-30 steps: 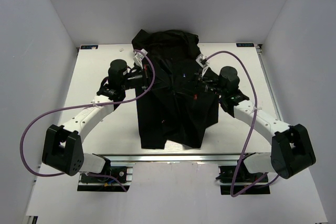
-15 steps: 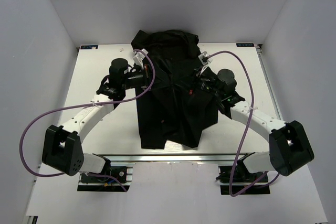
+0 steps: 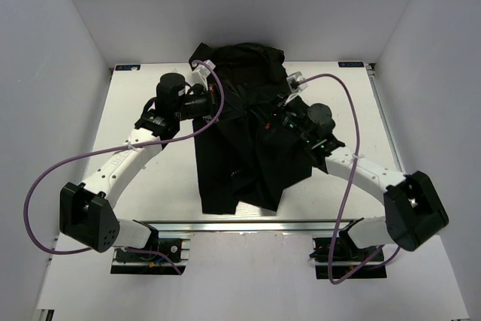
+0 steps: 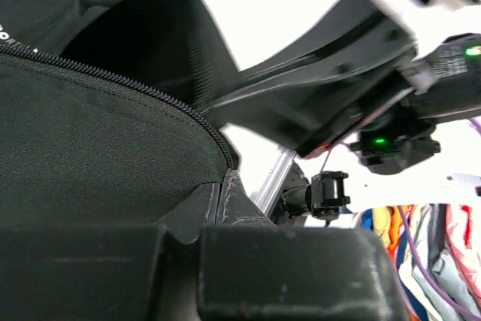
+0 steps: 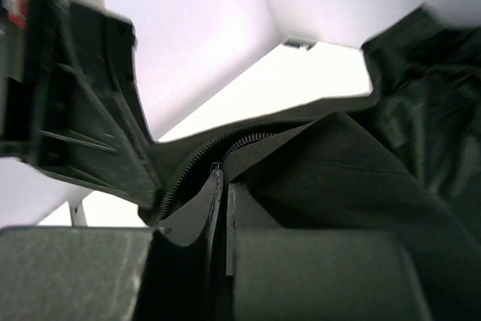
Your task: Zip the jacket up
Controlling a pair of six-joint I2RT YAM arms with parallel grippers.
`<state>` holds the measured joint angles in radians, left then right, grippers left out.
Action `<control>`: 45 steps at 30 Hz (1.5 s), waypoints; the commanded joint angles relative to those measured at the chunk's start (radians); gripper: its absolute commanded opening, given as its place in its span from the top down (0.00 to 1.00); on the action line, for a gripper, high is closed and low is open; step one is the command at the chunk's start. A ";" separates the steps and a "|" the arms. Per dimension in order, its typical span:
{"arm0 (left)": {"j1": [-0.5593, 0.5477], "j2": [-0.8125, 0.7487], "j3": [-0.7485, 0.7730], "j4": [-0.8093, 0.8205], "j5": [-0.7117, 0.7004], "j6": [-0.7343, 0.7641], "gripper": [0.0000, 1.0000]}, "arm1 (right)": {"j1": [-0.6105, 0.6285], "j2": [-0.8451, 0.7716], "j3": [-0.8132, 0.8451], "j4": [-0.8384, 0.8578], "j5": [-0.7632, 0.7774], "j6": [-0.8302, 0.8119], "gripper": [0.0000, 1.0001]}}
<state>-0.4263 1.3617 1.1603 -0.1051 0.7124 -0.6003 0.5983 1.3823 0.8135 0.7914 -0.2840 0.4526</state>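
Observation:
The black jacket (image 3: 252, 152) lies spread down the middle of the white table, its collar end bunched at the far edge. My left gripper (image 3: 217, 102) is shut on the jacket's left front edge; in the left wrist view its fingers (image 4: 218, 201) pinch fabric just below the zipper teeth (image 4: 135, 88). My right gripper (image 3: 272, 122) is shut on the jacket at the zipper; in the right wrist view its fingertips (image 5: 218, 193) meet at the small slider (image 5: 217, 166), where the two tooth rows (image 5: 252, 140) split apart. The fabric between both grippers is lifted off the table.
The white table (image 3: 150, 186) has walls on three sides and an aluminium rail (image 3: 248, 225) at the near edge. Purple cables loop from both arms. Coloured cloth (image 4: 443, 246) shows beyond the table in the left wrist view.
My right gripper has moved toward the far side along the jacket front. My left gripper has shifted slightly toward the far side, still holding the fabric.

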 commanded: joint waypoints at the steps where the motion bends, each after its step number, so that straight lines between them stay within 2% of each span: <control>1: -0.005 -0.056 0.006 -0.005 -0.024 0.031 1.00 | -0.044 -0.101 -0.011 0.150 0.031 0.014 1.00; 6: -0.006 -0.076 0.007 0.027 -0.027 0.040 1.00 | -0.103 -0.176 -0.039 0.186 -0.173 0.061 1.00; 9: -0.005 -0.081 0.009 0.065 -0.039 0.039 1.00 | -0.127 -0.209 -0.097 0.288 -0.271 0.080 1.00; 13: -0.005 -0.069 0.022 0.097 -0.042 0.027 1.00 | -0.140 -0.217 -0.122 0.336 -0.345 0.115 1.00; 17: -0.006 -0.067 0.033 0.209 -0.025 -0.003 1.00 | -0.146 -0.194 -0.114 0.402 -0.417 0.193 1.00; 25: -0.005 -0.084 0.001 0.252 0.012 -0.023 1.00 | -0.143 -0.108 -0.080 0.474 -0.414 0.314 1.00; 31: -0.005 -0.093 -0.022 0.289 0.013 -0.050 1.00 | -0.106 -0.060 -0.048 0.413 -0.373 0.264 1.00; 37: -0.006 -0.092 -0.033 0.301 0.012 -0.061 1.00 | -0.101 -0.017 -0.036 0.460 -0.336 0.284 1.00; 45: -0.006 -0.081 -0.031 0.297 0.016 -0.061 1.00 | -0.097 0.004 -0.020 0.427 -0.271 0.258 1.00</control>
<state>-0.4274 1.3197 1.1320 0.1585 0.7071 -0.6556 0.4942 1.3937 0.7414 1.1572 -0.6094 0.7292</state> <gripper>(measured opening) 0.011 0.023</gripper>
